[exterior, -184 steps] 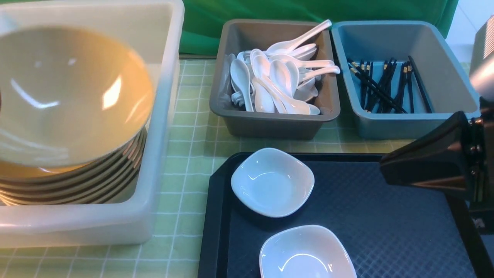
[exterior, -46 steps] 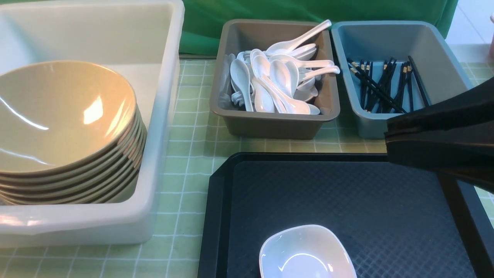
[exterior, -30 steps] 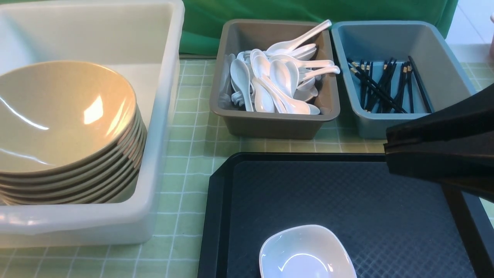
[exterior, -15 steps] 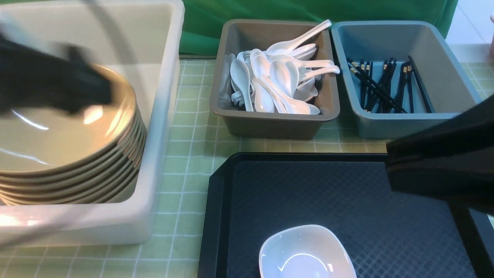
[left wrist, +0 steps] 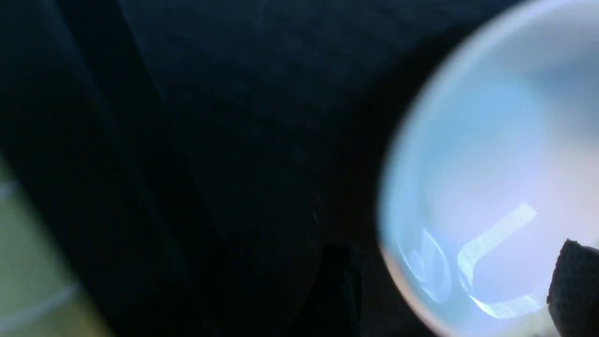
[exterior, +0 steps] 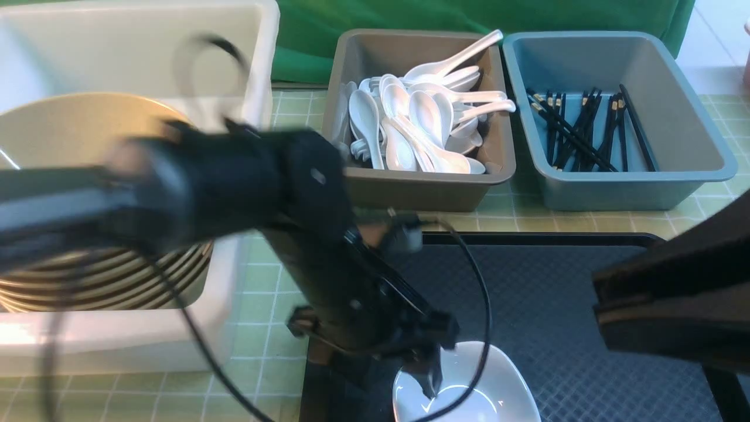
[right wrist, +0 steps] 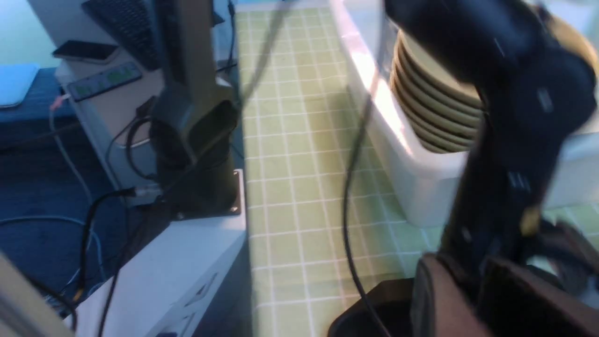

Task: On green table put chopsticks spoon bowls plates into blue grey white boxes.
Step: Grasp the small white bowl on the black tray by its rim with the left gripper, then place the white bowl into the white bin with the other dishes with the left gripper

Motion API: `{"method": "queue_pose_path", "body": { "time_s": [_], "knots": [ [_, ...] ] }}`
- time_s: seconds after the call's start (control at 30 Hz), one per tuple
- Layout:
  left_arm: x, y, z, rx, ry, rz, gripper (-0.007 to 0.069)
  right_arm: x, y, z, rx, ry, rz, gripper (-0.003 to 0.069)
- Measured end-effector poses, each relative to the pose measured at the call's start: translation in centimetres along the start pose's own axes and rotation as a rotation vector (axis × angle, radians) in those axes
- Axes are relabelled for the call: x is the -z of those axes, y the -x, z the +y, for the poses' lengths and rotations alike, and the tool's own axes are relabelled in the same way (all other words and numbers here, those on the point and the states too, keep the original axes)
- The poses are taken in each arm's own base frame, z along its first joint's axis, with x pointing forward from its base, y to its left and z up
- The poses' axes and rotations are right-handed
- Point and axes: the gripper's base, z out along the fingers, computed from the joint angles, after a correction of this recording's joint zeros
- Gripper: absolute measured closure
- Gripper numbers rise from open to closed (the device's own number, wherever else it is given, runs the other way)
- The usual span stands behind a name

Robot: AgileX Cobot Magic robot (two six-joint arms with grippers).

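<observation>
1. Left jaws stand wide apart at the plate [exterior: 498,384], which sits at the near end of the black tray [exterior: 556,281]. In the left wrist view one fingertip [left wrist: 573,285] hangs over the hollow and the other sits outside the rim. Nothing gripped.
2. Right jaws, high over the tray's right side: can't tell opening or load, too dark.
3. Bowls [exterior: 64,123] are stacked in the white box [exterior: 252,70], spoons [exterior: 410,117] in the grey box [exterior: 422,190], chopsticks [exterior: 580,135] in the blue box [exterior: 633,193]. All sit on the green counter [exterior: 293,199].
4. Risk: glossy, shallow rim gives a thin bite, so the plate may slip or tip on lift.
5. Risk: plate is loose on the tray, so an off-centre close shoves it instead of pinching.
6. Risk: a low carry clips the white box's wall or the bowl stack.
7. Risk: the arm's cable [exterior: 481,305] loops beside the plate and could snag.
</observation>
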Motion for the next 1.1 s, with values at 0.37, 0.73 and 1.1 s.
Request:
{"method": "queue_pose_path", "body": {
  "time_s": [0.37, 0.73, 1.1],
  "knots": [
    [-3.6, 1.5, 0.4, -0.036, -0.024, 0.019, 0.0356, 0.0, -0.2, 0.4, 0.0, 0.042, 0.021, 0.0507],
    [1.1, 0.7, -0.2, -0.116, -0.026, -0.091, 0.0612, 0.0, -0.2, 0.5, 0.0, 0.05, 0.026, 0.0499],
    [23.5, -6.5, 8.2, 0.1, 0.048, -0.725, 0.061, 0.1, 1.1, 0.2, 0.008, 0.025, -0.117, 0.0489]
  ]
}}
